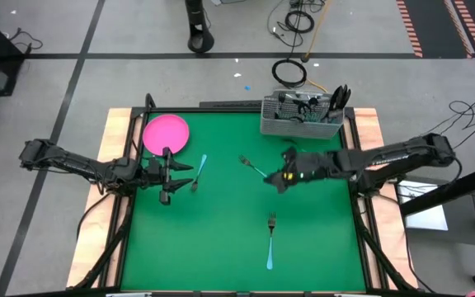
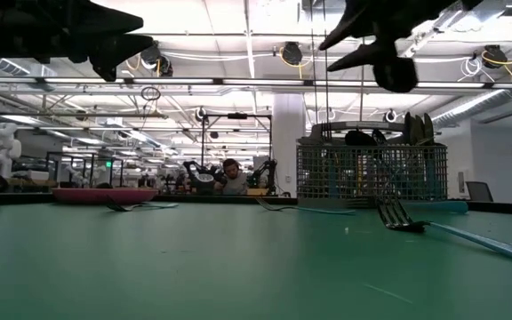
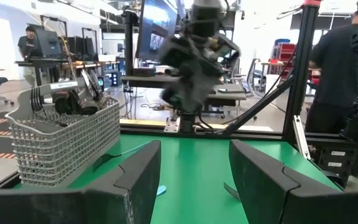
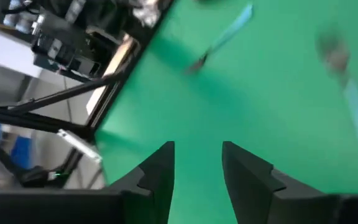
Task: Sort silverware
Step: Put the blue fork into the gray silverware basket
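Note:
Three light-blue-handled forks lie flat on the green mat: one (image 1: pixel 198 171) beside the pink plate (image 1: pixel 166 134), one (image 1: pixel 254 167) at the middle, and one (image 1: pixel 270 239) nearer the front edge. The wire-mesh caddy (image 1: pixel 302 115) at the far right holds several dark utensils. My left gripper (image 1: pixel 171 175) hovers open just left of the first fork, and its wrist view (image 3: pixel 194 180) shows nothing between the fingers. My right gripper (image 1: pixel 277 181) hovers open just right of the middle fork, well above the mat in the low view (image 2: pixel 372 44). It is empty in its wrist view (image 4: pixel 197 174).
The mat's wooden border (image 1: pixel 115 132) runs along the left and right sides. The caddy (image 2: pixel 370 173) stands at the far edge. A person (image 3: pixel 340 74) stands beyond the table. Bare green mat (image 1: pixel 213 239) lies at the front left.

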Tool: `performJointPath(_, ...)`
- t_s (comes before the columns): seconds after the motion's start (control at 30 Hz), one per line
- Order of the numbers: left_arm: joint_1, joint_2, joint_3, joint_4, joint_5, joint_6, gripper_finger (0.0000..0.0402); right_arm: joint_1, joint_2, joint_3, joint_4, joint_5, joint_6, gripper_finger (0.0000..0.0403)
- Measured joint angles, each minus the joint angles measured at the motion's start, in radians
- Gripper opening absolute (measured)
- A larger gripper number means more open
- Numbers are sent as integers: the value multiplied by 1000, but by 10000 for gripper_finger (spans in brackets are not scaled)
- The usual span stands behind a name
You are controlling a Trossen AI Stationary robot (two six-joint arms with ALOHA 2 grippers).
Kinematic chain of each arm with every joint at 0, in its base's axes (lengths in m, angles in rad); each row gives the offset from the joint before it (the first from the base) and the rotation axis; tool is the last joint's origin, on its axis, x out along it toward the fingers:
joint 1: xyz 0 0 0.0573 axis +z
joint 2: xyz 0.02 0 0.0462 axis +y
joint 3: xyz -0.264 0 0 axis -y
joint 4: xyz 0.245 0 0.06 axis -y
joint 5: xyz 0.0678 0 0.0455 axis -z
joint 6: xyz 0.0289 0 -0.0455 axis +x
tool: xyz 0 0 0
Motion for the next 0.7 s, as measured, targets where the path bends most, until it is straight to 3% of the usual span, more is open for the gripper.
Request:
performJointPath(0.2, 0, 0, 0, 6, 14, 0, 192, 177, 88, 0, -9, 76, 328, 108)
performJointPath(0.37, -1, 0, 0, 40, 56, -2, 192, 257, 179, 42, -41, 70, 462, 92)
performJointPath(0.5, -1, 0, 0, 71, 71, 0, 192, 290, 271, 196, -176, 71, 469, 83)
performJointPath(0.7, -1, 0, 0, 107, 78, 0, 192, 335, 459, 525, -600, 75, 473, 75)
